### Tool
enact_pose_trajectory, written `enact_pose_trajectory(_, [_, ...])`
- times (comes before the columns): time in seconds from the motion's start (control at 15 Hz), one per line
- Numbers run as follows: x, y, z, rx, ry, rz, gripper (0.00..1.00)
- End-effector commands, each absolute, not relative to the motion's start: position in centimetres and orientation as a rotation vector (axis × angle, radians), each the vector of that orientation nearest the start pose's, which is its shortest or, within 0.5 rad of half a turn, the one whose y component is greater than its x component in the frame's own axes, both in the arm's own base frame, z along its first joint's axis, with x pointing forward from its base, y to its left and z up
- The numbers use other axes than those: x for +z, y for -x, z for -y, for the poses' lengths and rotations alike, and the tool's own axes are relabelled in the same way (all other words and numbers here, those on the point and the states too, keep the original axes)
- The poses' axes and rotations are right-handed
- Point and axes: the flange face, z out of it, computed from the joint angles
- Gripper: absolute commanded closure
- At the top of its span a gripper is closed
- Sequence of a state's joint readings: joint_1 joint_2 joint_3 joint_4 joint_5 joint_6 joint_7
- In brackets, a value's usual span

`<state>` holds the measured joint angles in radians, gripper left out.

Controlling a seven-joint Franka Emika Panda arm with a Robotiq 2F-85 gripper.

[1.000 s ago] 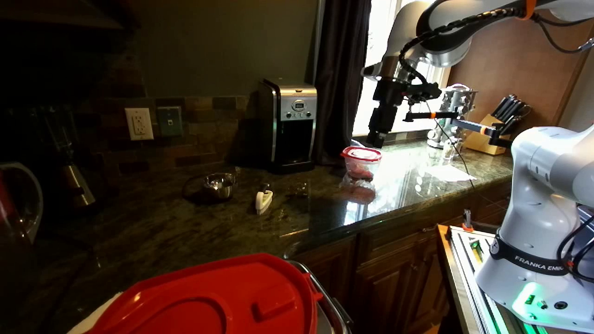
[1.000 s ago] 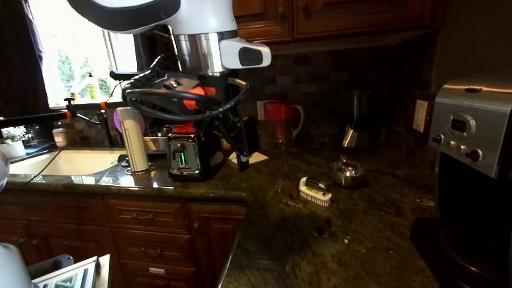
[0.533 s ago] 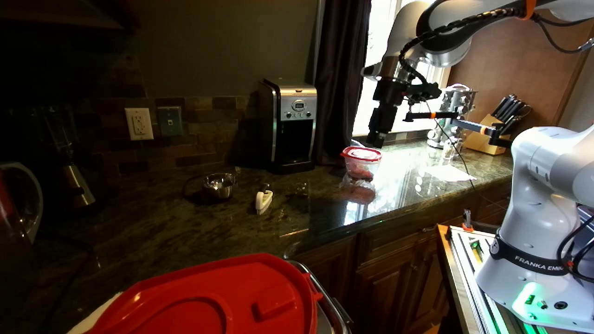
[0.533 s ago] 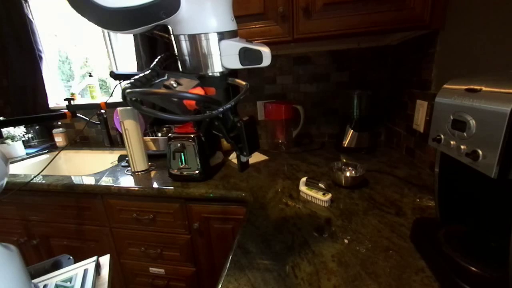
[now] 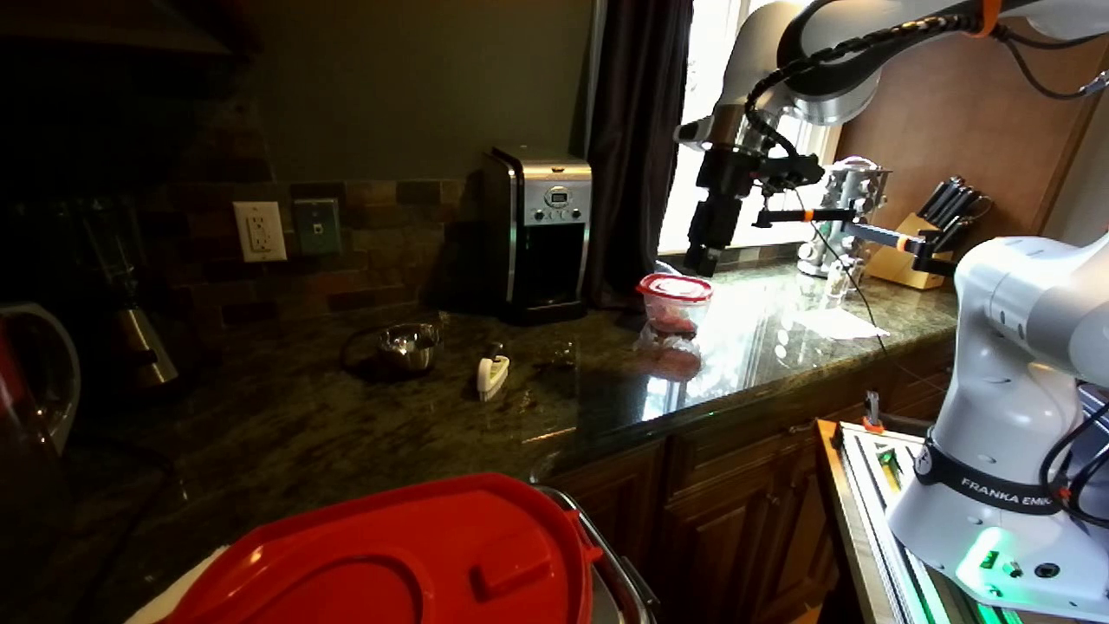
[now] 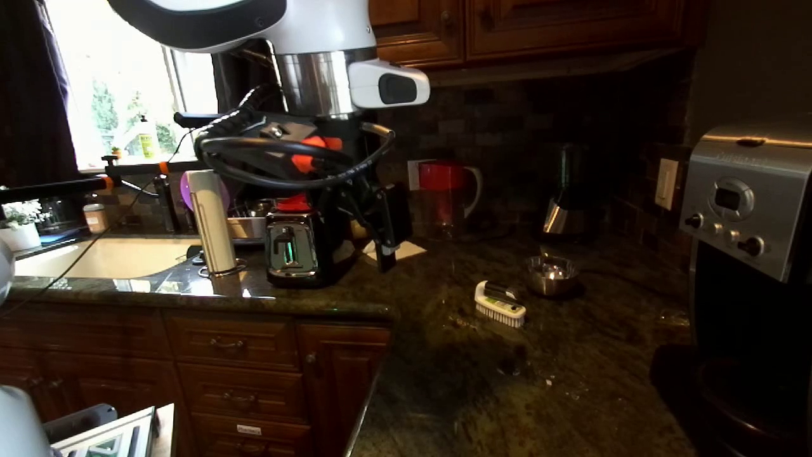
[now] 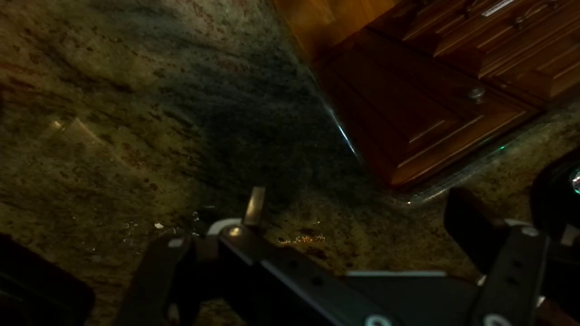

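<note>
Scrub brush point(image 6: 500, 304) shares a broad, dark stone counter point(image 6: 469, 400) with bigger company. Over that counter leans the white robot arm point(image 6: 323, 28). I can see a silver coffee maker point(image 6: 748, 178) and, well away from it, a chrome-faced toaster point(image 6: 295, 266). From the arm hangs the black gripper point(image 7: 358, 210), released, its fingers spread wide above the counter. Next comes a little metal bowl point(image 6: 550, 278), shining in the dim light. Smallest of these, the white brush rests bristles down on the stone, near that bowl and apart from the gripper.
</note>
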<state>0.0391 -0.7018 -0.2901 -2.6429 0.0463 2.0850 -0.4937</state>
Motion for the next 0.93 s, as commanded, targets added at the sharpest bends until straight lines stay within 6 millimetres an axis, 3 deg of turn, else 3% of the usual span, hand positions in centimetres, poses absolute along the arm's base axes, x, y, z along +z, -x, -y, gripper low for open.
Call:
enact_pose_trajectory(0.0, [47.0,-36.6,6.3,-0.234,2.919,0.686,0.00])
enact_pose_trajectory(0.27, [48.4,-41.1,1.6,-0.157,2.907,0.964,0.00])
enact_pose_trajectory(0.47, [48.9,-45.7,-1.6,-0.116,3.011,1.102,0.00])
enact_pose_trajectory(0.67, [48.9,-50.1,-3.3,-0.065,3.101,1.281,0.00])
enact_pose_trajectory(0.8, [48.2,-52.7,-3.2,0.028,3.124,1.365,0.00])
enact_pose_trajectory(0.87, [49.0,-49.8,-3.5,-0.077,3.098,1.319,0.00])
